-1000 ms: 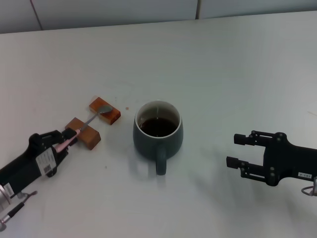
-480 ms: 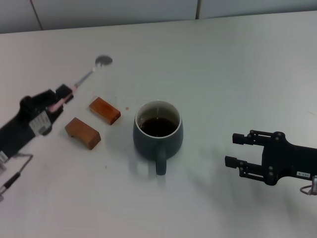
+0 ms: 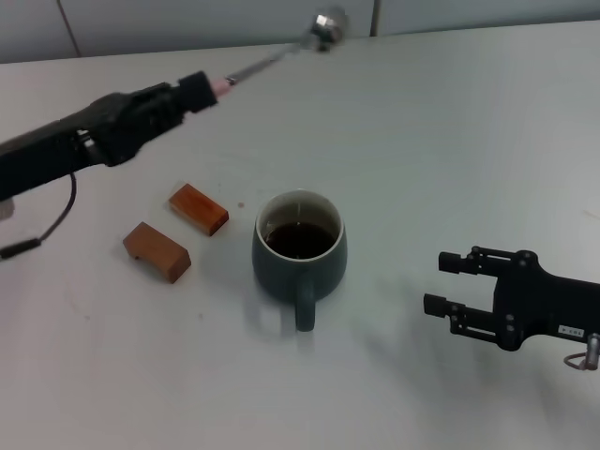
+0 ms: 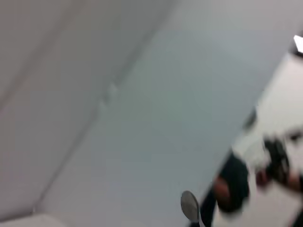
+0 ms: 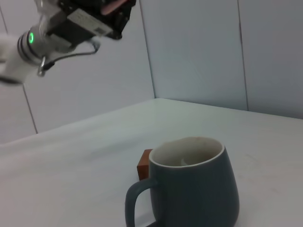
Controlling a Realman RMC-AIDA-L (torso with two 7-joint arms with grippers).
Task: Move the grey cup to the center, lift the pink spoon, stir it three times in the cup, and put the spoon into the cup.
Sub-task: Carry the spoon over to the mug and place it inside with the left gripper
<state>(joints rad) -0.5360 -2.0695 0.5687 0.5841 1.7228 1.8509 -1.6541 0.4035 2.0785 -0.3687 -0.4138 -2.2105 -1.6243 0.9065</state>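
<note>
Grey-green cup (image 3: 299,246), brown blocks (image 3: 157,251)

Left gripper (image 3: 202,91) hides most of the pink spoon (image 3: 281,54) handle; the left wrist view is blurred; the grey cup (image 5: 191,191) base is cropped in the right wrist view

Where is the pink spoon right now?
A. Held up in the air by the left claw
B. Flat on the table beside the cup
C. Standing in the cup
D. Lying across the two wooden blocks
A: the left claw grips the spoon by its handle, raised well above the table, away from the cup.
</note>
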